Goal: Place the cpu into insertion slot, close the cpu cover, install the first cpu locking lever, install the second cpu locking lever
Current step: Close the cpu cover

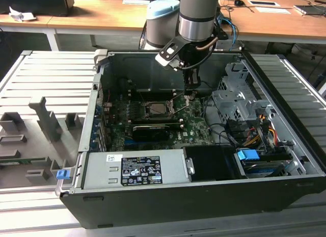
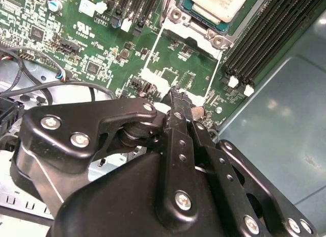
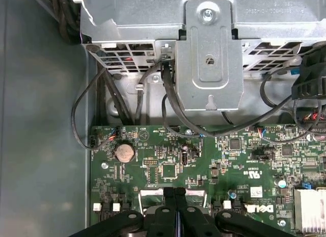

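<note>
The cpu (image 2: 219,2) is a pale silvery square plate. It sits in the insertion slot (image 1: 149,110), a little way beyond the tips of the jaws, with a strip of green circuit board (image 2: 102,48) between. The cpu cover (image 2: 199,33), a thin silver frame, is swung open beside it, on the jaws' side. The jaws are pressed together, tips low over the board; whether they pinch anything I cannot tell. All of this sits inside an open computer case (image 1: 204,201) on the ribbed grey tabletop (image 1: 46,74). The case also holds:
- a long black card (image 1: 150,130) beside the slot, farther from the jaws than the cpu
- a grey labelled power supply (image 1: 170,165)
- a metal drive cage (image 3: 209,58) trailing black cables (image 3: 81,109), on the jaws' other side from the cpu
</note>
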`<state>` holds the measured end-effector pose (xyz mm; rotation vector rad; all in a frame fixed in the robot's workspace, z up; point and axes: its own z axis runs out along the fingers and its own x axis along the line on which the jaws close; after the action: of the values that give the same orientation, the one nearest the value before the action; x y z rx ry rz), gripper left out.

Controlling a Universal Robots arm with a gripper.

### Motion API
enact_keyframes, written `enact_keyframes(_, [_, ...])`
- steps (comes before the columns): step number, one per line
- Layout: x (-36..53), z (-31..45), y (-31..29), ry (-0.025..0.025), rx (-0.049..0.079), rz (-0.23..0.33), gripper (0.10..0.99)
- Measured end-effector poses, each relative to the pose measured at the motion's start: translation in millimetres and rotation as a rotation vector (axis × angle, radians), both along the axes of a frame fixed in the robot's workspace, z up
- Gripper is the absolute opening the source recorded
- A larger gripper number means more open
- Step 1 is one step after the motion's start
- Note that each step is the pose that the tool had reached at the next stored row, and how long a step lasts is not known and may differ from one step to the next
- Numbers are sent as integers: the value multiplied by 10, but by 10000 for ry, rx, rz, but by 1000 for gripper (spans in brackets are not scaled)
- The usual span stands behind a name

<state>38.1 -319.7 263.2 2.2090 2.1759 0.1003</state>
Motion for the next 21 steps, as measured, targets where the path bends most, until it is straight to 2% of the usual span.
enact_keyframes(2, [75, -7, 1, 0, 3, 2, 106])
enact_keyframes(9, [195, -45, 1, 0, 3, 15, 106])
enact_keyframes(12, [229, -92, 0, 57, 0, 15, 106])
enact_keyframes(17, [228, -176, 0, 58, 1, 39, 106])
enact_keyframes(21, [183, -179, 0, 69, 2, 39, 106])
